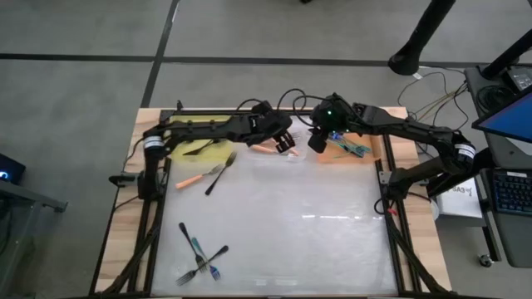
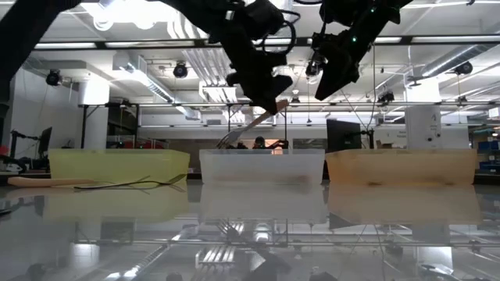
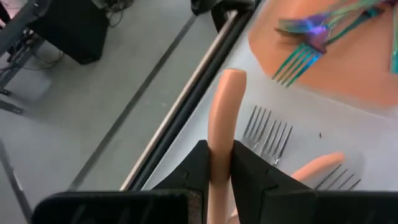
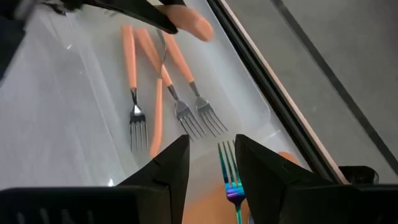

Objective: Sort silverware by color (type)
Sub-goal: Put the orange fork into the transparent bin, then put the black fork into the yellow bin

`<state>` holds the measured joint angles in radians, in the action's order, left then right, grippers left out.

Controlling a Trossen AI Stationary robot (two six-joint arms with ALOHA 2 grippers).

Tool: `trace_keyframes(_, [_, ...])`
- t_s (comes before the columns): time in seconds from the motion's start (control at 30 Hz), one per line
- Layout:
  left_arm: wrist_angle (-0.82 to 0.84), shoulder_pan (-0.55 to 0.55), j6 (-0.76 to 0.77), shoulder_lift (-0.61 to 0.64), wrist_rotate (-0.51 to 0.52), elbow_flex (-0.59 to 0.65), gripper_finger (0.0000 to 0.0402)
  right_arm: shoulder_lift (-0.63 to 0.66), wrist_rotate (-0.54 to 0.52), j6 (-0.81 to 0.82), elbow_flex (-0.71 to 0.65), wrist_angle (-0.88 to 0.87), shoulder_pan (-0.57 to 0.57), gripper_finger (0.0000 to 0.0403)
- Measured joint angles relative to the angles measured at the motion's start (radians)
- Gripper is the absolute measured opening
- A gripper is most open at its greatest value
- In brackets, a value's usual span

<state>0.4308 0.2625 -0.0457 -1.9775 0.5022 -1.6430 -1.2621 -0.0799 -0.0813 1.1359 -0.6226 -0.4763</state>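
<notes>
Table edge beyond; left gripper point(image 3: 221, 171) fingers clamp orange fork point(image 3: 222, 124), tines hidden; right gripper point(image 4: 211, 158) fingers apart.

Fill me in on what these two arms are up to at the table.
They are sorting small forks by handle colour into three bins along the far edge. The left tool is shut on an orange-handled metal fork, holding it above the clear middle bin, where other orange-handled forks already lie. The right tool hangs open beside it, over the orange-tinted bin holding iridescent teal forks. Several forks remain loose on the white table.
</notes>
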Motion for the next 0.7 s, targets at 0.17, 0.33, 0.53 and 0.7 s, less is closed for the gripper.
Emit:
trace_keyframes(0.17, [0.198,0.004,-0.007,-0.093,-0.015,-0.136,0.0038,0.000,0.000,-0.010,-0.016,0.000,0.000,0.0121])
trace_keyframes(0.33, [0.296,0.003,-0.048,-0.171,-0.018,-0.233,0.0064,0.000,0.000,-0.040,-0.032,0.000,0.000,0.0121])
trace_keyframes(0.53, [0.319,0.001,-0.060,-0.191,-0.025,-0.260,0.0086,0.000,-0.001,-0.042,-0.056,-0.001,0.000,0.0121])
trace_keyframes(0.7, [0.391,-0.008,-0.028,-0.155,-0.025,-0.237,0.0091,0.000,-0.001,-0.042,-0.066,-0.016,0.000,0.0121])
